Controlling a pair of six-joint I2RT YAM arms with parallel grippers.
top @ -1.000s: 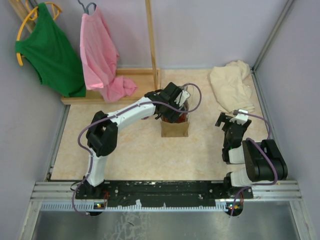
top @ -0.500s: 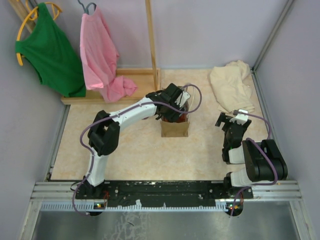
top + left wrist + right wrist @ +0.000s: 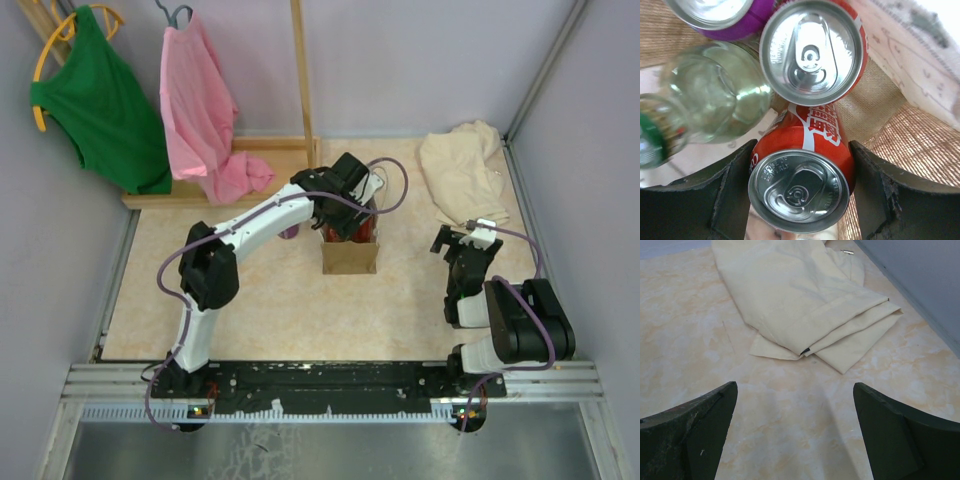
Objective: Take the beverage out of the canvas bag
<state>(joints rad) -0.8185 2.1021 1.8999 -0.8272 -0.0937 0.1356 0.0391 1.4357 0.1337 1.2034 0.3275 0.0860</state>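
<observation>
I am looking down the left wrist view, where the left pincer [image 3: 802,160] is closing on a red can [image 3: 800,192], one finger pressing each flank just under the rim. The can is sitting low in the centre of that frame, at the mouth of the canvas bag [image 3: 350,258], whose weave is showing to its right.

A second red can [image 3: 812,50] is crowding it from above, apparently touching, and a clear bottle [image 3: 715,100] with a green cap is leaning in from the left, with a purple can [image 3: 725,15] at the upper left. I cannot tell which of these are standing inside the bag.

I am judging the main risk to be drag. If the can rubs its neighbour or the cloth while rising, the light, unheld bag may lift or tip and spill what is in it. The metal is smooth and the grip is high, so a jolt may let it slip. A loop handle may also be snagging a finger.

The right pincer [image 3: 794,387] is hanging wide apart over bare surface at the right of the overhead frame, gripping nothing and steadying nothing.

The worktop [image 3: 270,300] is looking flat, pale and marbled. A beige cloth heap [image 3: 462,170] is lying at the upper right. A pink garment [image 3: 200,100] and a green garment [image 3: 95,100] are hanging on a wooden rack [image 3: 300,80] at the upper left, with plain lilac-grey walls enclosing everything.
</observation>
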